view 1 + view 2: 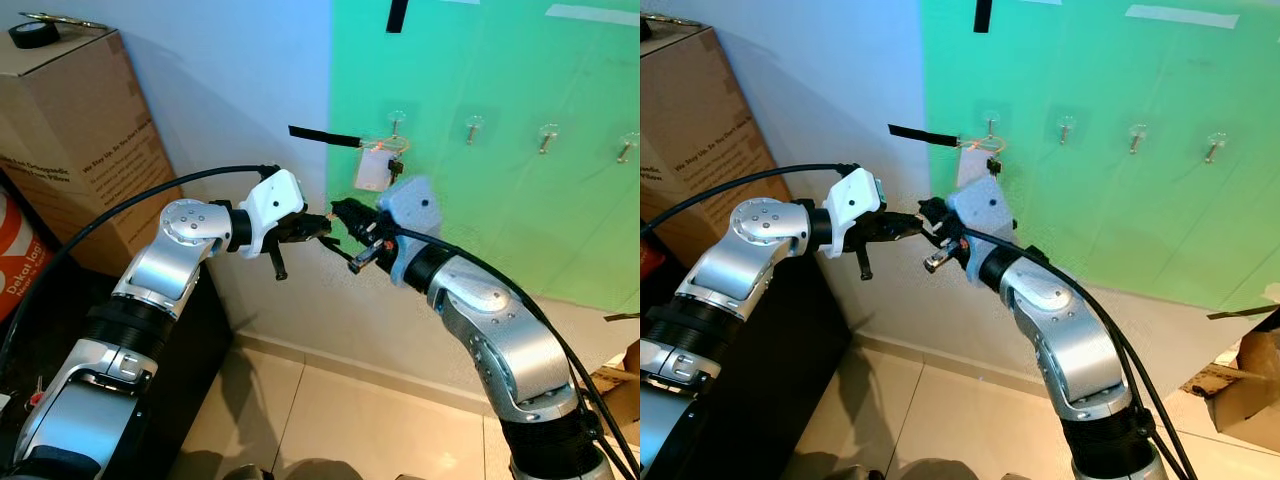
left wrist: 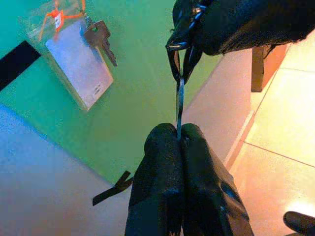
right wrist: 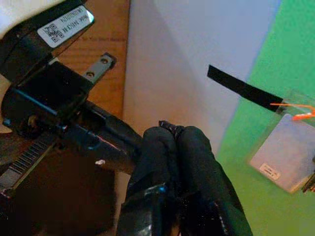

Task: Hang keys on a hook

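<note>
Silver keys with clear card pouch hang on the leftmost clear wall hook. Left gripper and right gripper, both closed, pinch one thin strip; pulling apart risks dropping it.

I see the keys on the leftmost hook, three more hooks to their right, a cardboard box far left.

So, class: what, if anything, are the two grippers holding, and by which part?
A thin dark strip, unidentifiable, spans both: left gripper pinches one end, right gripper the other.
</note>
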{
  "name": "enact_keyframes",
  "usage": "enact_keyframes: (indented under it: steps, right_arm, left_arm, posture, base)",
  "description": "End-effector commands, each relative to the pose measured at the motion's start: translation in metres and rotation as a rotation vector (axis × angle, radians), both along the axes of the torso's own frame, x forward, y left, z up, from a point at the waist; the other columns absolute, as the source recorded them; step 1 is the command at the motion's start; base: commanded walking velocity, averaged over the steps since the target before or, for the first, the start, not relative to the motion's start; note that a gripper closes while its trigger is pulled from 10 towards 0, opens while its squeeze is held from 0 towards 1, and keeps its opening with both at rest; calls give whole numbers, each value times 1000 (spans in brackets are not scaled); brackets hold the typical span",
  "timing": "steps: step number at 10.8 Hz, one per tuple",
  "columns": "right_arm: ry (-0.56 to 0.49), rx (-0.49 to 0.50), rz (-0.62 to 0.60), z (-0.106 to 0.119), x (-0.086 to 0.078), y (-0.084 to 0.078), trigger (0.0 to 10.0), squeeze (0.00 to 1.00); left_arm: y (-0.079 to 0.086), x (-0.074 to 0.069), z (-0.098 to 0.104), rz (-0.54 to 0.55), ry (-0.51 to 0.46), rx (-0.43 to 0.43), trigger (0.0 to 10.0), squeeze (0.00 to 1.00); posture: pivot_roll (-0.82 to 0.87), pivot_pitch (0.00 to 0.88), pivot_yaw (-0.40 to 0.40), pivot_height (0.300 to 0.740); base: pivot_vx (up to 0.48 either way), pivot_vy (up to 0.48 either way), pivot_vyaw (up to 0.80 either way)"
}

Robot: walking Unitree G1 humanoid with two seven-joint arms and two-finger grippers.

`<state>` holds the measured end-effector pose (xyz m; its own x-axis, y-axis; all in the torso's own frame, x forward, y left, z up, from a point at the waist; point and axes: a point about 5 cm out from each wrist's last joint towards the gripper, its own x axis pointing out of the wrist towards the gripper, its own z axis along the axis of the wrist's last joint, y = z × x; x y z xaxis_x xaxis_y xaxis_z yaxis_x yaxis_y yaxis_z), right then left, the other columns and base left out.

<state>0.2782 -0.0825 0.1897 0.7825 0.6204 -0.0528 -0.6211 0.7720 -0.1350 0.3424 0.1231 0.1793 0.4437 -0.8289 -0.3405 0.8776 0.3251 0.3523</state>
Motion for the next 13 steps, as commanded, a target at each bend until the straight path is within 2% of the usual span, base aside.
enact_keyframes:
  steps: [1,3,4,5,6,9,12,13]
  right_arm:
    - [-69,26,-35,16,4,-5,0,0]
    - [-69,28,-28,16,3,-3,0,0]
    - [-67,30,-22,15,2,-2,0,0]
    - [-66,30,-22,15,1,-3,0,0]
    - [-66,29,-24,15,1,-3,0,0]
    - [-67,17,-39,13,2,-6,0,0]
    - [-94,-127,-98,4,4,-18,0,0]
    - [-93,-124,-147,1,4,-26,0,0]
  left_arm:
    - [12,2,-7,58,29,41,0,0]
    - [12,2,-7,61,33,41,0,0]
    - [10,5,-4,83,17,23,10000,0]
    - [9,5,-4,82,52,-3,10000,961]
    - [9,4,-5,85,70,-18,10000,1000]
    - [13,-2,-5,77,79,-26,10000,1000]
    - [37,-8,-6,170,44,-27,10000,1000]
    - [49,-12,-7,286,27,-103,10000,0]
  posture:
    - [-130,0,29,740]
    - [-131,0,34,740]
    - [-129,0,34,740]
    - [-130,0,34,740]
    - [-131,0,32,740]
    - [-128,0,21,740]
    - [-127,0,19,740]
    - [-122,0,13,740]
  base:
    - [0,0,0]
    - [0,0,0]
    - [0,0,0]
    - [0,0,0]
    - [0,0,0]
    - [0,0,0]
    - [0,0,0]
    - [0,0,0]
